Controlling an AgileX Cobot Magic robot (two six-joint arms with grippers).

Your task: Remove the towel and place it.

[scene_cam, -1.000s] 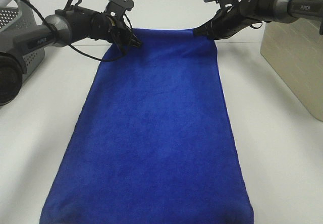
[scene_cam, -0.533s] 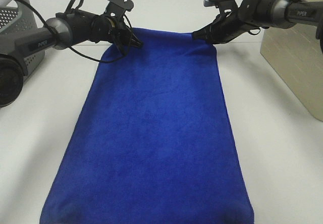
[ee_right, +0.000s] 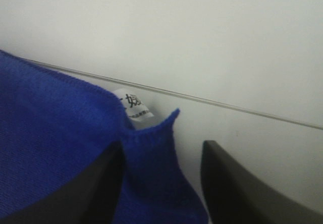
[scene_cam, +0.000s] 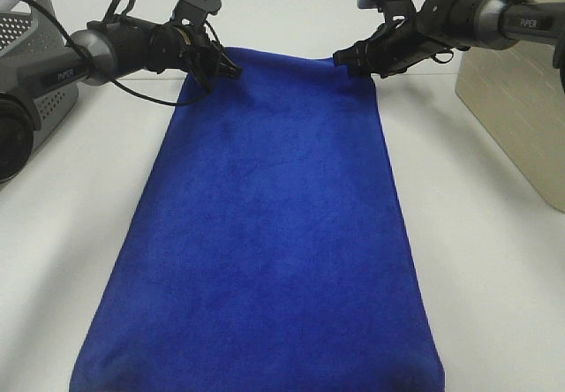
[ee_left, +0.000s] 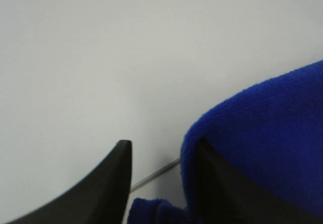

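Observation:
The deep-blue towel (scene_cam: 274,224) lies spread over the white table, its far edge still raised at the grippers and its near end at the front edge of the exterior high view. My left gripper (scene_cam: 231,68) is at the towel's far left corner with its jaws apart. In the left wrist view the towel (ee_left: 262,143) drapes over one finger (ee_left: 108,183). My right gripper (scene_cam: 342,57) is at the far right corner, jaws apart. In the right wrist view the towel corner (ee_right: 146,163) with its white tag (ee_right: 132,104) lies between the fingers (ee_right: 237,183).
A grey perforated basket (scene_cam: 31,52) stands at the far left behind the left arm. A beige box (scene_cam: 521,101) stands at the right. Bare white table (scene_cam: 494,277) lies on both sides of the towel.
My left gripper has drawn back a little toward the far left while the towel stayed where it lay. My right gripper has barely moved.

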